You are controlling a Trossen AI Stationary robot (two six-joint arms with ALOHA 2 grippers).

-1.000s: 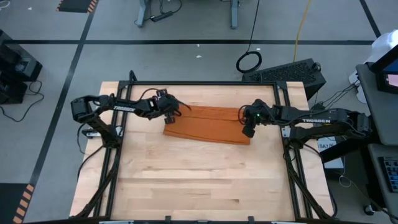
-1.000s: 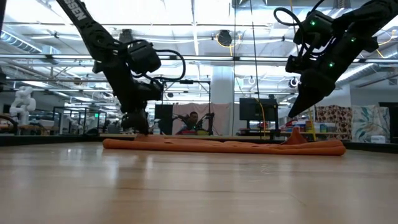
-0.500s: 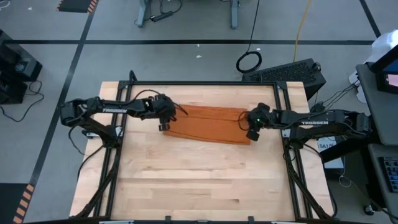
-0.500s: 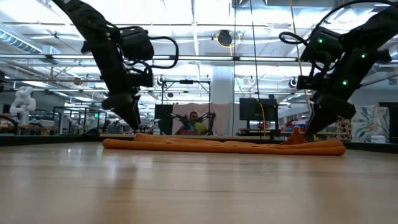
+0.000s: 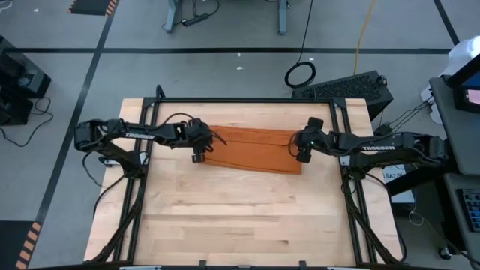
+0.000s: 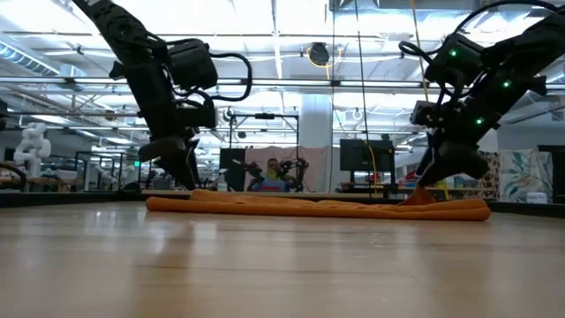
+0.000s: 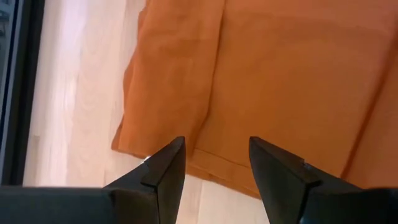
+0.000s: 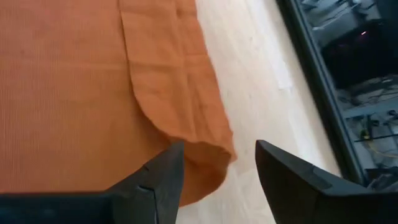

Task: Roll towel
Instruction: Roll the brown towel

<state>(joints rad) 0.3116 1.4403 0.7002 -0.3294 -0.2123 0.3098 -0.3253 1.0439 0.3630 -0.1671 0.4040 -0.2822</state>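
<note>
The left gripper (image 5: 198, 155) hangs over the towel's (image 5: 251, 148) left end, its 2 fingers (image 7: 163, 175) parted with nothing between them; the cloth's near corner shows through the gap just ahead of the tips. The towel lies flat on the wooden desk (image 5: 225, 217) toward its far side, folded into a long rust-orange strip running between both arms. At its other end the right gripper (image 5: 300, 154) hovers with its fingers (image 8: 163, 177) also apart and empty, a doubled-over corner of cloth lying just ahead of them.

The cloth looks light, soft and limp, so it will likely sag and unfold if lifted by 1 point. A pinch on each near corner, both layers together, seems the best hold for starting a roll. "TROSSEN" is printed in white on both arms.
</note>
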